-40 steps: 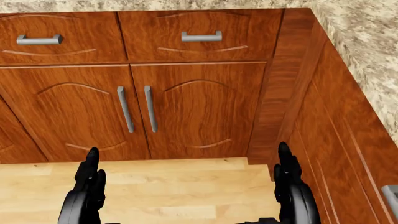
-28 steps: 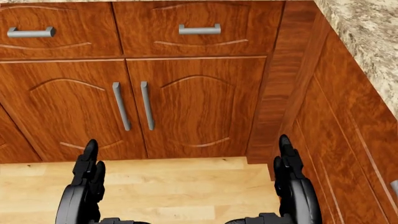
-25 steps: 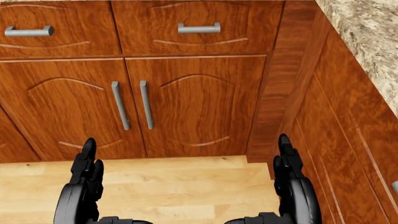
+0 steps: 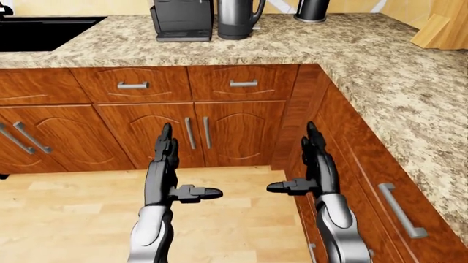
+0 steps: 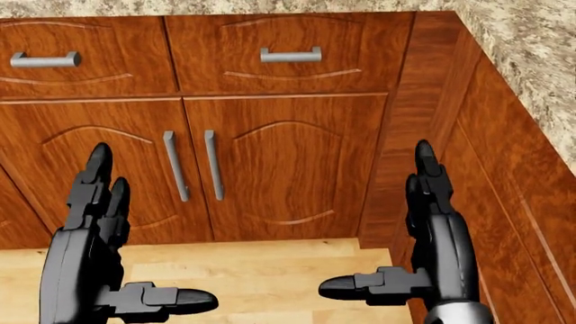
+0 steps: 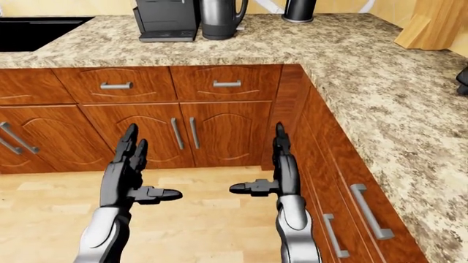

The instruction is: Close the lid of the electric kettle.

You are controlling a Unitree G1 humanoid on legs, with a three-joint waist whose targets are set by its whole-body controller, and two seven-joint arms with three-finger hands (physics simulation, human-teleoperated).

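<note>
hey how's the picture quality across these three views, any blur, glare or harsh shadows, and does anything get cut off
Left-eye view: sharp, evenly lit, no glare; the kettle is cropped at the top edge, so its lid is out of frame. Right-eye view: equally crisp, flat light on the countertop, no strong shadows. Head view: sharp, shows cabinet doors and both open hands, left hand, right hand.

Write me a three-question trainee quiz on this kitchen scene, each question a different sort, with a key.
1. True or false: the right hand grips the electric kettle.
2. Multiple choice: the kettle stands A) on the floor B) on the granite counter C) in the sink.
3. Fill in: beside the kettle, on its left in the left-eye view, stands a dark ____.

Key
1. False; both it and the left hand are open, low before the cabinets.
2. B
3. Coffee machine
</note>
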